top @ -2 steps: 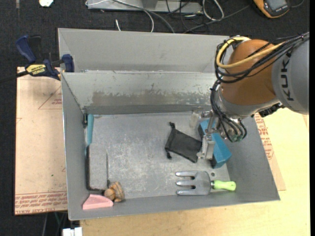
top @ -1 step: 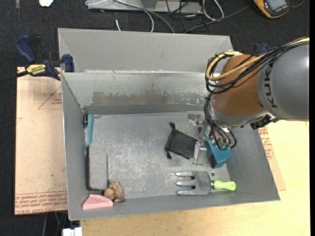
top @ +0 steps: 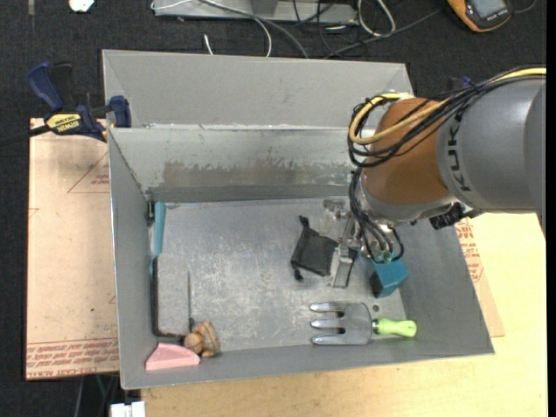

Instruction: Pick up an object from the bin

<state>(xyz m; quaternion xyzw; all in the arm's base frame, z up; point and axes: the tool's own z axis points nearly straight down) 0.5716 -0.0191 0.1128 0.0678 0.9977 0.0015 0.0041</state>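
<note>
While the gripper [top: 344, 263] hangs low over the right half of the bin [top: 243, 272], a small black cloth pouch [top: 313, 252] lies just beside it on its left, touching it or nearly so. Whether the claw is spread or pressed together cannot be told, since the orange wrist and cables hide much of it. The black thing looks light and soft, probably fabric, with a drawstring end jutting from its upper corner. Its matt faces should not slip much, so a pinch across the short width of the body seems safer than the drawstring. A blue block [top: 388, 278] and a green-handled hand fork [top: 347, 324] lie close by and could be nudged.
</note>
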